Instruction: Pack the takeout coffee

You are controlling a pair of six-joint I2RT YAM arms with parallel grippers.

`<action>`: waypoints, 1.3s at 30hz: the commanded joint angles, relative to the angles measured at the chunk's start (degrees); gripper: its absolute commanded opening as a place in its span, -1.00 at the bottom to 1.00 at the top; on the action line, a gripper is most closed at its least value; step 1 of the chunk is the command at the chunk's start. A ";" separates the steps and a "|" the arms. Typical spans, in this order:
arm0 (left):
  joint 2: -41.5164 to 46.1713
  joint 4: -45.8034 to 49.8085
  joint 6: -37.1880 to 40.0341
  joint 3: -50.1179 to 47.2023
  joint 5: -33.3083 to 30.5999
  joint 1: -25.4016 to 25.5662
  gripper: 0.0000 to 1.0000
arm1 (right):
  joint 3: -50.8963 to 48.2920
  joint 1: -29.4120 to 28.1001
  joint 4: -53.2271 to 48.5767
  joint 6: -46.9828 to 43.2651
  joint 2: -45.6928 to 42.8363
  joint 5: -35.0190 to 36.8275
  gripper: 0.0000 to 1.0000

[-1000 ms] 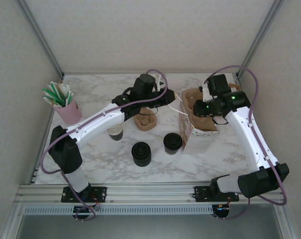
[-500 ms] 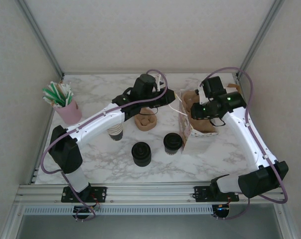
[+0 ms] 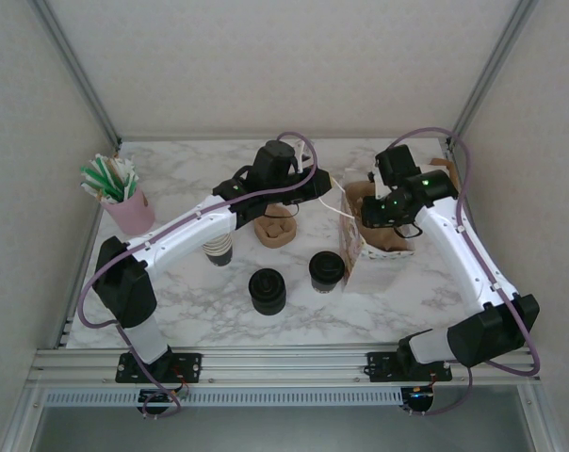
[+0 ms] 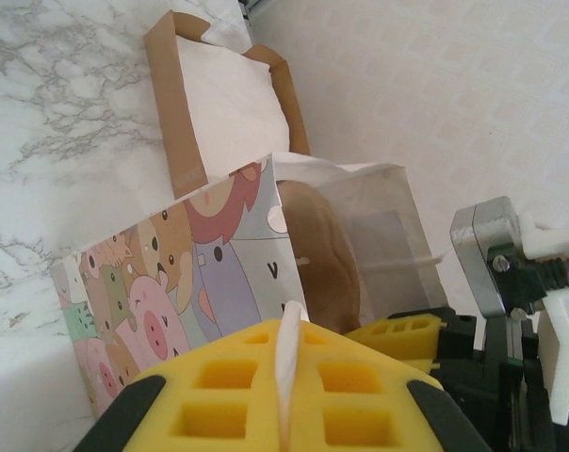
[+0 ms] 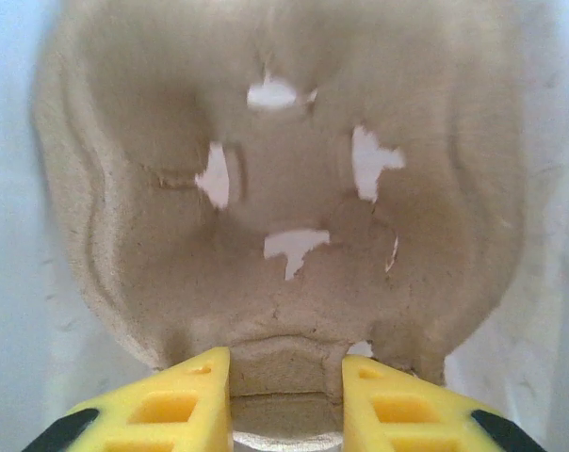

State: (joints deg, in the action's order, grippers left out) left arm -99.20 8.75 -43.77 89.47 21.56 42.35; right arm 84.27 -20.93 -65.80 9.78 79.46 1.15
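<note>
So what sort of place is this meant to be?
Likely a mock café takeout counter in a robot rig: a lidded paper cup, a pulp cup carrier and a cartoon paper bag.

- table top [image 3: 171, 315]: marble-patterned, smooth, slight sheen
- paper bag [image 4: 171, 282]: thin matt paper, cartoon animals printed outside, plain white inside
- bag handle [image 4: 286, 363]: narrow white strip, smooth
- pulp carrier [image 5: 284, 169]: brown moulded fibre, rough, matt, ragged holes
- left gripper [image 4: 286, 344] and right gripper [image 5: 286, 377] pads: yellow, matt, rubbery-looking, square recesses
- takeout coffee [image 3: 327, 270]: black plastic lid, faint gloss
- left arm [image 3: 181, 226]: white smooth plastic shell
- frame rails [image 3: 266, 363]: bare grey metal, ribbed
</note>
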 commanded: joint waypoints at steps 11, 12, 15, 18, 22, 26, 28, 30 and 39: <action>1.28 -2.55 -0.69 -1.48 -1.18 0.52 -1.00 | 2.39 -0.99 -3.50 3.24 2.77 2.91 -0.44; 1.42 -2.66 -0.78 -1.76 -1.09 0.54 -1.00 | 2.50 -1.02 -3.49 3.54 3.21 2.88 -0.44; 2.02 -3.45 -1.12 -2.91 -1.26 0.47 -1.00 | 2.70 -1.10 -3.51 4.32 4.18 3.59 -0.44; 2.75 -4.27 -1.47 -4.15 -2.06 0.52 -1.00 | 2.64 -1.22 -3.26 4.96 4.93 4.33 -0.43; 4.00 -5.13 -1.82 -5.62 -3.75 0.53 -1.00 | 3.17 -1.60 -3.54 5.50 6.27 6.91 -0.44; 5.27 -6.40 -2.42 -6.85 -5.08 0.54 -1.00 | 4.31 -1.60 -3.90 5.51 7.92 9.03 -0.44; 5.83 -6.73 -2.72 -7.45 -6.27 0.54 -1.00 | 4.94 -1.67 -3.75 5.15 8.88 9.23 -0.44; 6.17 -6.96 -2.95 -8.00 -7.41 0.54 -1.00 | 4.95 -1.82 -3.31 4.85 9.54 9.07 -0.45; 7.13 -10.05 -5.37 -11.07 -9.21 0.54 -1.00 | 0.54 -3.41 -1.22 5.29 10.27 8.25 -0.46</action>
State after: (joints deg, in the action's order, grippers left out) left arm -93.80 1.43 -47.88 79.26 14.39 42.46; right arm 86.63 -23.86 -67.55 14.39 89.36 8.97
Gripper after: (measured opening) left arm 0.059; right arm 0.274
